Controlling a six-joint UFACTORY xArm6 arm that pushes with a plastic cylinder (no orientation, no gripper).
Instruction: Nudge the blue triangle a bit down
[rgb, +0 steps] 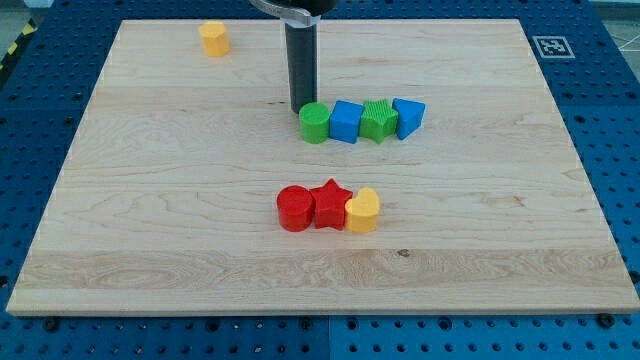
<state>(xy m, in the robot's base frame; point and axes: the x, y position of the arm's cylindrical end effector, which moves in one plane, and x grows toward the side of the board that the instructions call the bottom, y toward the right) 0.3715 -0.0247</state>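
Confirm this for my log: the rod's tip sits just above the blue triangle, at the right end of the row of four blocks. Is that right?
Not quite. In the camera view my tip sits just above the green cylinder, at the left end of the row of four blocks. The blue triangle is at the right end, with the green star touching it.

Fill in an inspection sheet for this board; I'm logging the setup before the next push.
Surface: wooden board, flat, lying on a blue perforated table.
Job's things: blue triangle at the view's right end of a touching row.
Clutter: green cylinder, blue cube, green star in that row; red cylinder, red star, yellow heart clustered below; yellow block at the view's top left.
Grippers: none; my tip sits just above-left of the green cylinder, far from the triangle.
Cables: nothing seen.
Surroundings: fiducial marker beside the board's top right corner.
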